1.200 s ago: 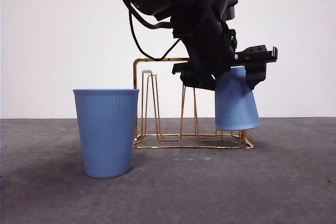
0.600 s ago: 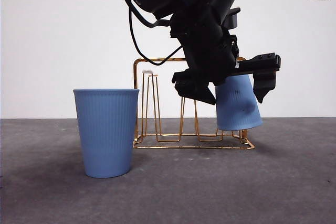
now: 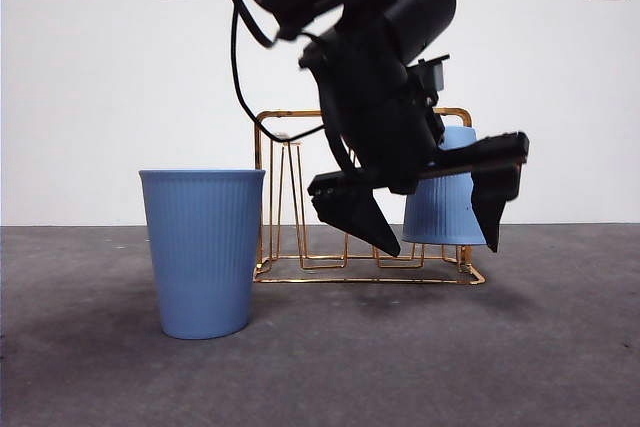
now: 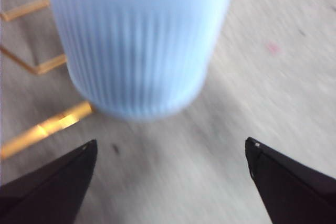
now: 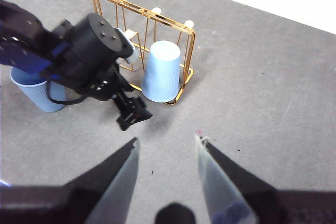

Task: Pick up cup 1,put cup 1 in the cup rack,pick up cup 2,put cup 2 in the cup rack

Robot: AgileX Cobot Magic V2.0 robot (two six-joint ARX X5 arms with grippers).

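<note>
Cup 1 [image 3: 445,202] sits upside down on the cup rack [image 3: 300,117], over a prong at the rack's end away from the other cup; its rim hangs just above the rack's base wire. A small dark speck can be made out on it in the front view (blur in my left wrist view); I name it by its place in the task.

My left gripper [image 3: 425,222] hangs in front of that cup, fingers spread wide with one on each side and neither touching it. My left wrist view shows both jaw tips well clear of the ribbed wall.

My right gripper [image 5: 167,169] waits high above the desk [image 3: 500,367], looking down on everything. Fingers parted, nothing between them.

Cup 2 [image 3: 203,252] stands upright, mouth up, on the desk beside the rack's other end, near but apart from the gold wire.

Handling judgement, cup 2:
- Thin plastic, so light, with a wall that will flex if squeezed hard.
- Ribs should give some bite (less slippery than a smooth wall).
- Tapered: a grip low on the body could slide toward the narrow base.
- Best hold, I think: across the wall a little below the rim, gentle pinch.
- It must be turned mouth down before it goes over a free prong.
</note>
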